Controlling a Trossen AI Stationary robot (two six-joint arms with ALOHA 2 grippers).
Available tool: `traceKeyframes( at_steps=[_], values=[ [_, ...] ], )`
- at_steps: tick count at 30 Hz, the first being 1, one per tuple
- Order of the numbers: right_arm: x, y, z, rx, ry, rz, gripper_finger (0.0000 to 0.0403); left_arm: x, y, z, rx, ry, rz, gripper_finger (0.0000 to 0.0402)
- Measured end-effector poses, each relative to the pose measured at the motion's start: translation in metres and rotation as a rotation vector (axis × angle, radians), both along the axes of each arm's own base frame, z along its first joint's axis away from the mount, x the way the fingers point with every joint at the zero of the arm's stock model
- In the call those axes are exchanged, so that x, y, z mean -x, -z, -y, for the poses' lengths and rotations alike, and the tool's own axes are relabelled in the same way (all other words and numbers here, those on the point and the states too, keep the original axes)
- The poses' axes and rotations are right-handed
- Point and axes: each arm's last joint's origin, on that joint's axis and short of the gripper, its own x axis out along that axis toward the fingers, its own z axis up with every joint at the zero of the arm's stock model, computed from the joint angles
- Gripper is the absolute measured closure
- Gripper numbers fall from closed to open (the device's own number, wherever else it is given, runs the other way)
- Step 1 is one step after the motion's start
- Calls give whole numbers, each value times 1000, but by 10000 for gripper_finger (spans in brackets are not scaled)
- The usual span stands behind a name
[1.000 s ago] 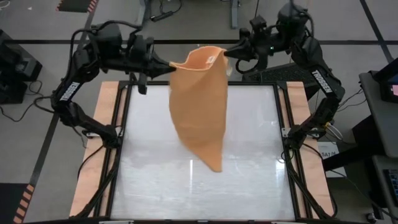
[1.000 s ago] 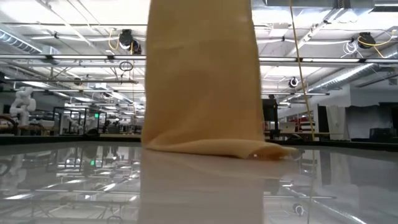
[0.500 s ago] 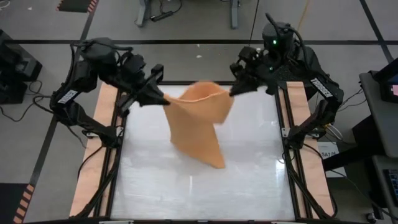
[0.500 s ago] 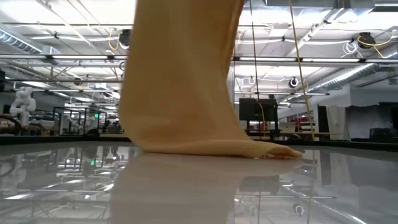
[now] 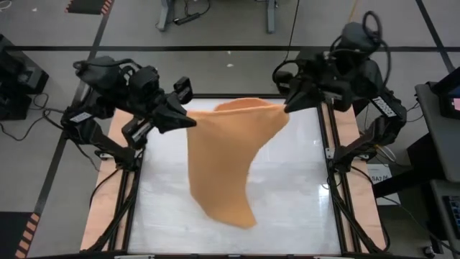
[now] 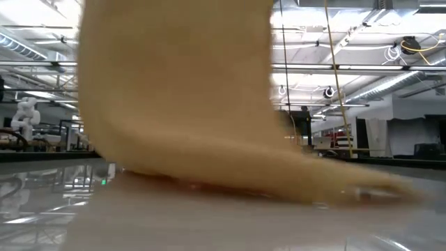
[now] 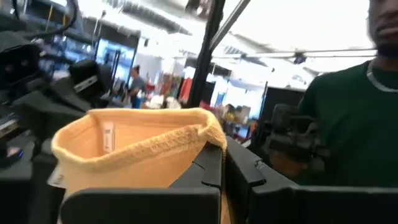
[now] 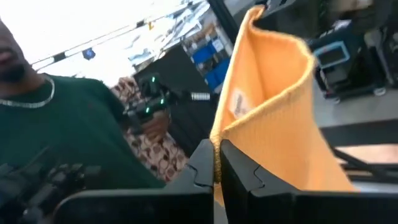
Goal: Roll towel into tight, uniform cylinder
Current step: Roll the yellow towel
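Note:
The orange-tan towel (image 5: 226,155) hangs between my two grippers above the table's far half, and its lower end (image 5: 241,216) trails onto the white tabletop toward the near edge. My left gripper (image 5: 192,121) is shut on the towel's upper left corner, my right gripper (image 5: 287,108) on its upper right corner. In the low view the towel (image 6: 174,97) fills the middle, its bottom (image 6: 334,188) lying on the table. A small white tag (image 7: 108,138) shows on the inner side near the top edge. My left gripper pinches the towel's top hem at the corner (image 7: 214,138) between its two fingers, coming nearly level from the table's left. The cloth hangs below, its lower end on the table. My right gripper pinches the top hem at the other corner (image 8: 216,149) between its two fingers, coming level from the table's right. The top edge sags slack between the two holds.
The white tabletop (image 5: 302,187) lies inside a black frame with wooden side strips (image 5: 108,187). A person in a dark green shirt (image 7: 354,124) stands beyond the table's near edge.
Both grippers have gone toward the table's near edge, the right one also to the right, turning as they went. The towel's top edge has spread wider, and its lower end has slid along the table toward the near edge.

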Motion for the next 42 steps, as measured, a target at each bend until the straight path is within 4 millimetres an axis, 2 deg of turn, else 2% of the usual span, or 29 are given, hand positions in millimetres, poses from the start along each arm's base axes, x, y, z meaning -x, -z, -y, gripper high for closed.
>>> traceKeyframes(
  at_steps=[3,8,11,16,21,25,30,35,42],
  values=[
    [3,0,-1,7,11,-1,403,-7,3,5,-62,-79,19,400],
    [1,10,1,56,49,-34,403,-14,20,2,-130,-260,-126,400],
    [0,15,3,90,102,-53,403,-17,24,0,-135,-291,-161,400],
    [-3,10,12,134,241,34,403,-13,10,-2,-223,-377,7,400],
    [-1,-3,26,197,464,201,403,-11,2,-20,-307,-596,97,400],
    [4,-16,37,236,672,344,403,-8,-7,-34,-325,-700,193,400],
    [12,-29,45,293,814,509,403,0,-20,-46,-392,-821,350,400],
    [15,-34,46,251,825,547,403,4,-26,-48,-373,-825,422,400],
    [22,-44,29,223,690,602,403,3,-27,-31,-330,-635,471,400]
  ],
)
